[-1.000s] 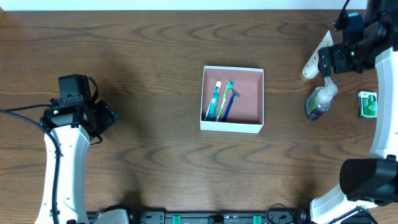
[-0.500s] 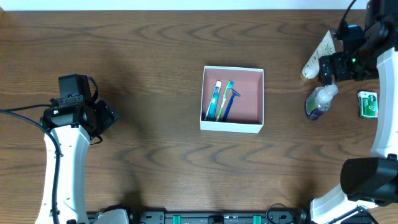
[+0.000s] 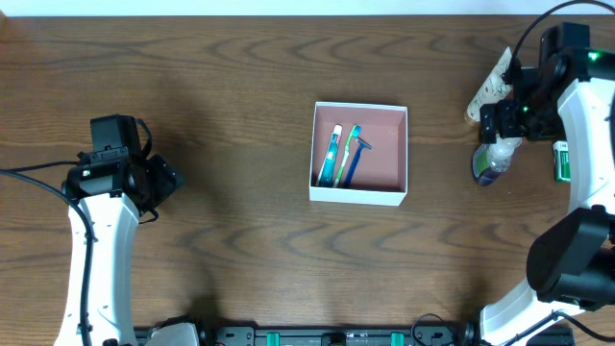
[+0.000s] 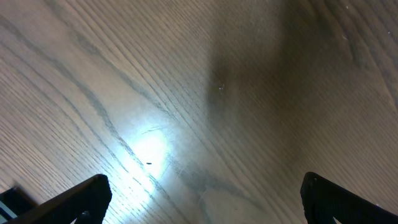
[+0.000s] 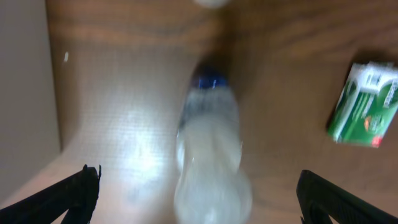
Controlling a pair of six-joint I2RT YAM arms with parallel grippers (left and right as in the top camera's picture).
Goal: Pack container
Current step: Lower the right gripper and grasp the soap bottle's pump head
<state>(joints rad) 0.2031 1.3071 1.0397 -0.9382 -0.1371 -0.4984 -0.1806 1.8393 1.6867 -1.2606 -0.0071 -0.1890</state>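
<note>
In the right wrist view the bottle (image 5: 210, 143) with its clear cap and blue base is smeared by blur. We cannot tell whether the right fingers (image 5: 74, 193), spread wide to either side of it, touch it. From overhead the wrist covers much of the bottle, one end of a cream tube (image 3: 486, 93) and part of a green packet (image 3: 563, 161). The right arm rises along the right edge of the desk (image 3: 221, 86) and turns its wrist inward above the bottle. The left arm stands well apart at the left, and the left fingers (image 4: 87, 199) are wide open over the wood, holding nothing. The container (image 3: 386, 154) sits mid-desk: one box holding one toothpaste tube, one toothbrush and one blue razor (image 3: 356, 161) along its left side.
</note>
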